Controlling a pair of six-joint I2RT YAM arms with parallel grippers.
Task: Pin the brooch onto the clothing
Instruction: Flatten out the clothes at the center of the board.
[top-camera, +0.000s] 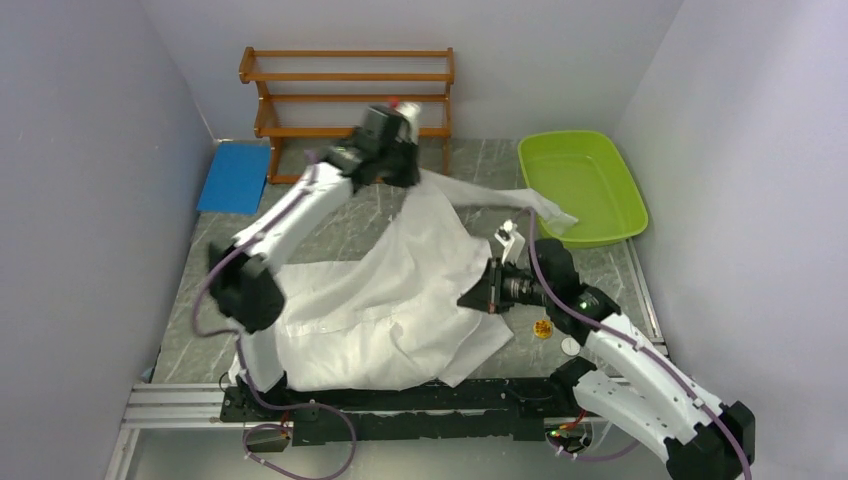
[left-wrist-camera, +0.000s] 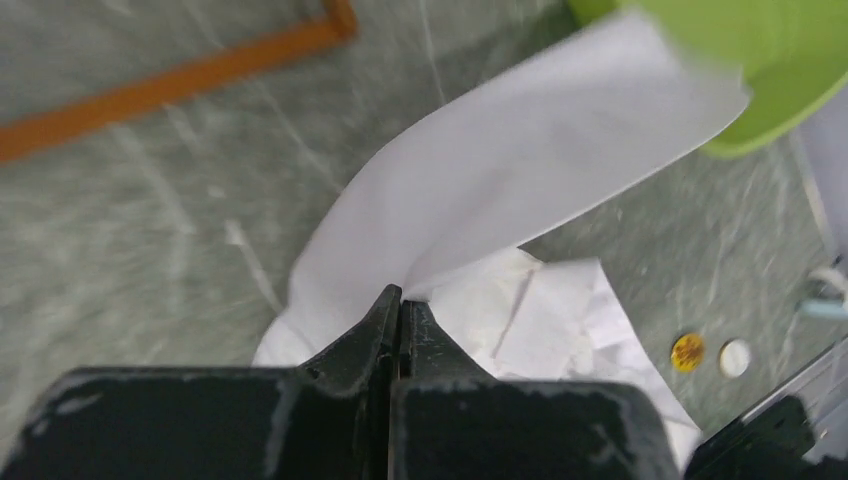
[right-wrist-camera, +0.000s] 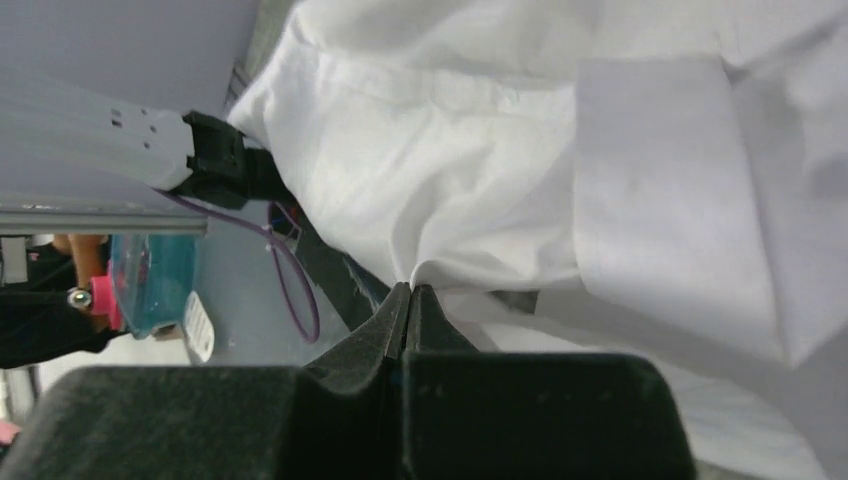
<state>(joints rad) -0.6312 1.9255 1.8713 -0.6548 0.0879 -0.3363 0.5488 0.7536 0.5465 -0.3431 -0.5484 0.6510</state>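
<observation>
Shirt (top-camera: 400, 300) is held up, crumpled, over the counter (top-camera: 350, 225). Its long axis runs diagonally from the near-left corner to the far right, where one sleeve tip touches the green tub (top-camera: 585, 185).

Left hand (left-wrist-camera: 400, 298): reached far out, fingers pressed together on a raised fold of fabric near the shirt's far end.

Right hand (right-wrist-camera: 411, 292): also clamped, pinching a ridge of cloth at the shirt's right edge.

Brooch (top-camera: 543, 328), judged to be the small yellow-orange disc, sits bare on the counter off the shirt's right edge, with a white disc (top-camera: 569, 345) just beside it. Both lie toward the near side of the right hand, close to that arm and well apart from the left hand.

Judgement: the right arm is nearer the brooch, but it has to drop its pinch of cloth first. Neither hand is free.
</observation>
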